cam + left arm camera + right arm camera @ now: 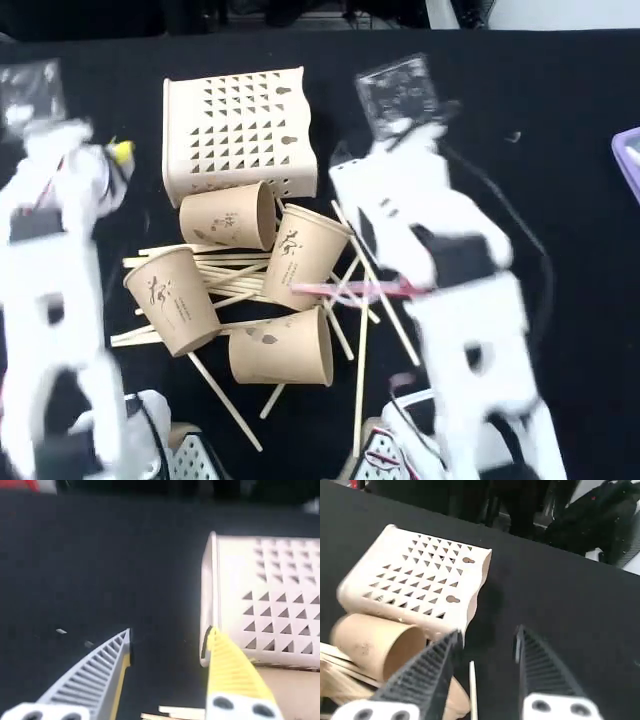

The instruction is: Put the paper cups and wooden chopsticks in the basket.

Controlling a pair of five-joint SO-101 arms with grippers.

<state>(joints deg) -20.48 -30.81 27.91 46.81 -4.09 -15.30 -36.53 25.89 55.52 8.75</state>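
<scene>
A: Obs., from the front of the bench (520, 110) back toward the basket (240, 135). Four paper cups (282, 347), all tipped over, in one heap just short of the basket. The one farthest from it lies flat on its side. Two lean mid-heap. The last lies on its side against, or almost against, the basket wall.

B: Chopsticks (230, 270)?

A: Loose, criss-crossed under and between the cups, some fanning out on the side away from the basket. None inside it.

B: The basket itself?

A: Down on its side, perforated wall up. Cannot tell which way the mouth faces. Nothing placed yet, by my reading.

B: Grippers?

A: Left gripper (170, 632) hangs just beside one end of the basket, fingers (235, 670) apart, empty. Right gripper (487, 632) hangs off the opposite end, near the corner by the closest cup, its fingers also spread, holding nothing.

B: Handling notes?

A: Judgement only. The cups look light and thin-walled, likely to crush under a hard pinch. Take one at the rim, with one finger inside the mouth. The chopsticks look stiff, thin and prone to roll. Pinch across the middle, or they will pivot. The basket is probably light plastic and may slide if nudged.
</scene>
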